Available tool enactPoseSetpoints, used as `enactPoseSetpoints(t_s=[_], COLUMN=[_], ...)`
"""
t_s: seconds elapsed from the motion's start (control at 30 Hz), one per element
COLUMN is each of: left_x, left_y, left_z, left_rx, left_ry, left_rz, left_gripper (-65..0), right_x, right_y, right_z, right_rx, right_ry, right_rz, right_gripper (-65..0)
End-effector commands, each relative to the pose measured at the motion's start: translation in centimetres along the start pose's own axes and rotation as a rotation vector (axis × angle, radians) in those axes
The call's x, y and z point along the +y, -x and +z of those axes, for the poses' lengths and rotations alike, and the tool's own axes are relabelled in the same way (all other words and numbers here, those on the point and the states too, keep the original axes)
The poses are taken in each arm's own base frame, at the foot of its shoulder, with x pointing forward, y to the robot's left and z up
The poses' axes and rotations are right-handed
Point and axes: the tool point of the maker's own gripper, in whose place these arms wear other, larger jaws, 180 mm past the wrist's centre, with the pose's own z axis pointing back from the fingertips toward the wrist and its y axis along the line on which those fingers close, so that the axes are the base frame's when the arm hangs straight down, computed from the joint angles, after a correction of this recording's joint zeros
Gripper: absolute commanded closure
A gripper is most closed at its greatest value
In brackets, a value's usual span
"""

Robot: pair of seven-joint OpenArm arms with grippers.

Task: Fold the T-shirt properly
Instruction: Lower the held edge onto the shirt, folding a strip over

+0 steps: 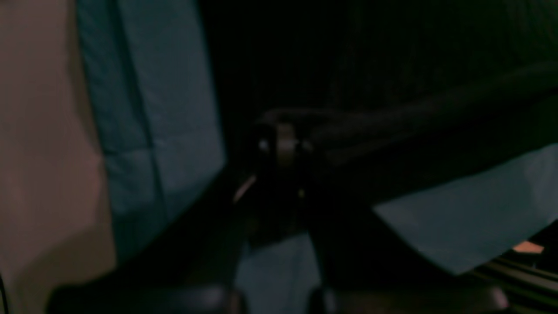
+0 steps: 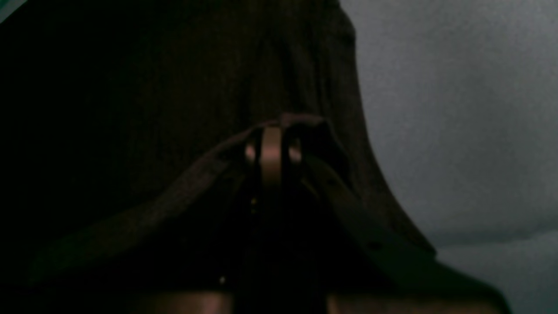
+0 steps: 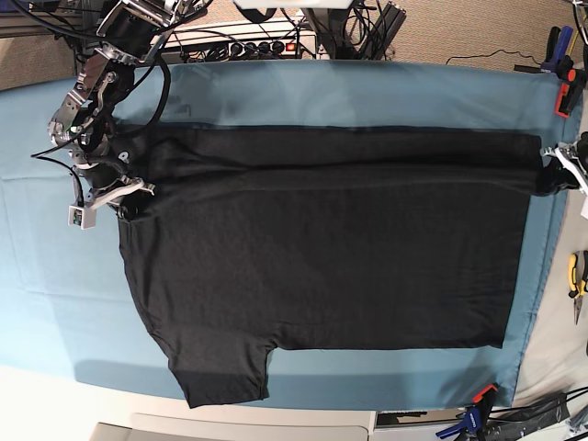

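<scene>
The black T-shirt (image 3: 322, 248) is lying spread across the teal cloth (image 3: 46, 276) covering our worktop, one sleeve (image 3: 225, 377) reaching toward the near edge. Our right gripper (image 3: 124, 196) is pinching the shirt's edge at one end, fingers (image 2: 272, 150) pressed together on fabric, while our left gripper (image 3: 554, 173) is pinching the opposite end likewise.

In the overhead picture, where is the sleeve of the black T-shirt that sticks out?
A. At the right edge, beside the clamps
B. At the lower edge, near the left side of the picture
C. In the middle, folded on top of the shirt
B: the T-shirt has one sleeve jutting from its lower left edge onto the teal cover.
</scene>
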Motion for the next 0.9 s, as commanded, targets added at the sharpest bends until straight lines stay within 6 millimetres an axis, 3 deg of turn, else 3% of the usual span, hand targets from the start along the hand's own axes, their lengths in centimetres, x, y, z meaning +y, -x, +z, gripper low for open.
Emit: enactPoseSetpoints(t_s=[0.0, 0.8, 0.83, 0.87], left_x=[0.29, 0.35, 0.38, 0.36], left_y=[-2.19, -2.73, -2.69, -2.69], left_z=[0.78, 0.81, 0.81, 0.81], left_rx=[-0.058, -0.089, -0.087, -0.087], left_ry=[-0.007, -0.012, -0.013, -0.012], left_rz=[-0.031, -0.035, -0.037, -0.039], left_gripper=[0.0, 0.0, -2.1, -8.1], right_x=[-0.07, -0.08, -0.07, -0.04], right_y=[-2.18, -2.14, -2.15, -2.23], right_z=[0.23, 0.22, 0.22, 0.22], right_rx=[-0.068, -0.065, -0.066, -0.069], right_ry=[-0.001, 0.000, -0.001, -0.002], right_rz=[0.016, 0.016, 0.016, 0.015], right_gripper=[0.0, 0.0, 0.0, -1.9])
